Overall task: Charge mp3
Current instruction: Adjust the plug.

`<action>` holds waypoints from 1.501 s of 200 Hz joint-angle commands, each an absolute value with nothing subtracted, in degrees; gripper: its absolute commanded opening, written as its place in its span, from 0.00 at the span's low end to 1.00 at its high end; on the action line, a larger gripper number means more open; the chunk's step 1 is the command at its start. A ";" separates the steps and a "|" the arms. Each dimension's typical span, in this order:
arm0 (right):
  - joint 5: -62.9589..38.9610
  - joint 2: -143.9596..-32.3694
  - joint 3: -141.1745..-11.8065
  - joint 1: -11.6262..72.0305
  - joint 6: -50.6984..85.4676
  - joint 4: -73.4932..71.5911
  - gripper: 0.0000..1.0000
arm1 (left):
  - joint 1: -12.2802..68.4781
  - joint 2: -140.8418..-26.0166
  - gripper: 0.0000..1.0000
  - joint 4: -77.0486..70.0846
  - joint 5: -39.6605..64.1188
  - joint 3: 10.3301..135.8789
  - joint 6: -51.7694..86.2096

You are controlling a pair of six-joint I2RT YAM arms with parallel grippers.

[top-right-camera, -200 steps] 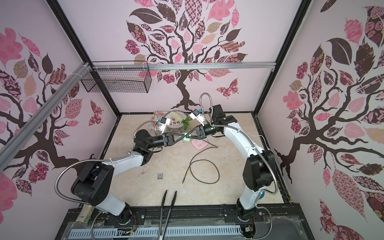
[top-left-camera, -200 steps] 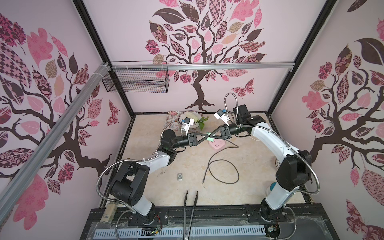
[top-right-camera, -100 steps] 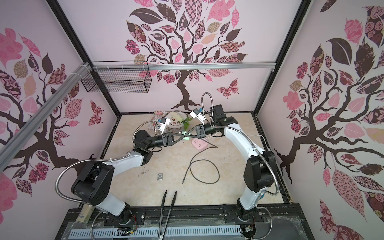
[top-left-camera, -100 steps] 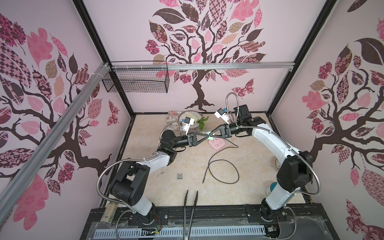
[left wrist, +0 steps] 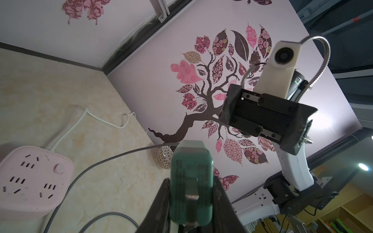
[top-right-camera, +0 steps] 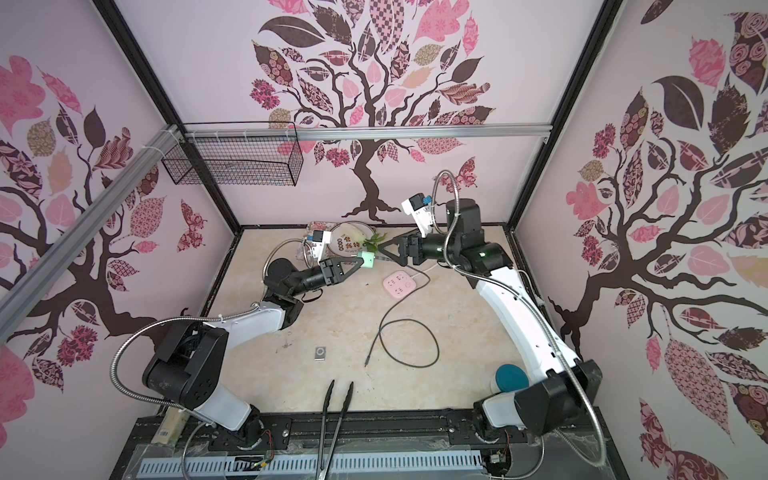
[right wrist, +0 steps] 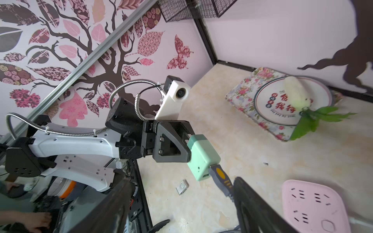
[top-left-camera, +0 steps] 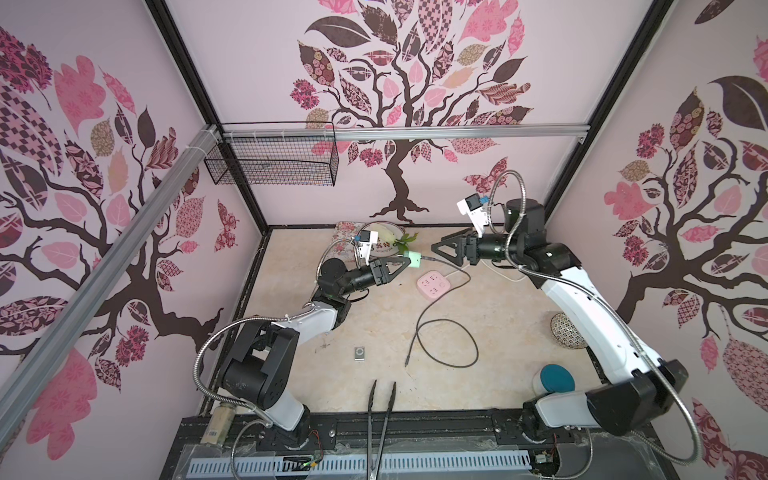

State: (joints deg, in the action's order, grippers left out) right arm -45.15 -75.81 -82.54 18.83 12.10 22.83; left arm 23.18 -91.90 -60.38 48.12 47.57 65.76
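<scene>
Left claw (top-left-camera: pixel 407 262) clamps the green plug (left wrist: pixel 190 181); right claw (top-left-camera: pixel 438 251) stands apart. Only the top and right-wrist views show the mp3 (top-left-camera: pixel 360 353), lying flat, long axis seemingly front-to-back.

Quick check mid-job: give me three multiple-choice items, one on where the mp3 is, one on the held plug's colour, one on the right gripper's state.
1. Where is the mp3? A) in the wire basket B) on the plate C) on the table by the tongs
2. The plug in the left gripper is: A) mint green B) pink C) white
3. The right gripper is: A) shut on the cable B) open, empty C) shut on the mp3

1 C: it lies flat on the tabletop. 2 A: a green cube sits in its grip. 3 B: its jaws stand apart, clear of the plug.
</scene>
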 commanded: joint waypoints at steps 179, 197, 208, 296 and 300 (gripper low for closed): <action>-35.31 -70.45 -43.32 24.87 44.63 -38.40 0.67 | 26.44 -92.55 0.16 -62.09 46.68 53.35 66.90; -33.70 -70.20 -41.49 24.87 45.94 -43.16 0.64 | 26.70 -92.59 0.16 -62.23 46.52 53.14 66.97; -33.69 -70.81 -42.08 24.87 45.79 -43.48 0.63 | 26.91 -92.79 0.16 -62.71 46.71 53.09 67.28; -35.87 -77.31 -42.98 24.96 51.49 -55.98 0.45 | 28.22 -94.18 0.15 -65.92 46.92 53.20 69.25; -35.86 -77.42 -42.98 24.96 51.50 -55.96 0.43 | 28.37 -94.29 0.15 -65.96 47.05 53.30 69.33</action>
State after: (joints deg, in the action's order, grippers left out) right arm -34.68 -75.64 -40.97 24.88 49.98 -51.88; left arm 27.77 -93.49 -62.15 46.59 51.86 68.14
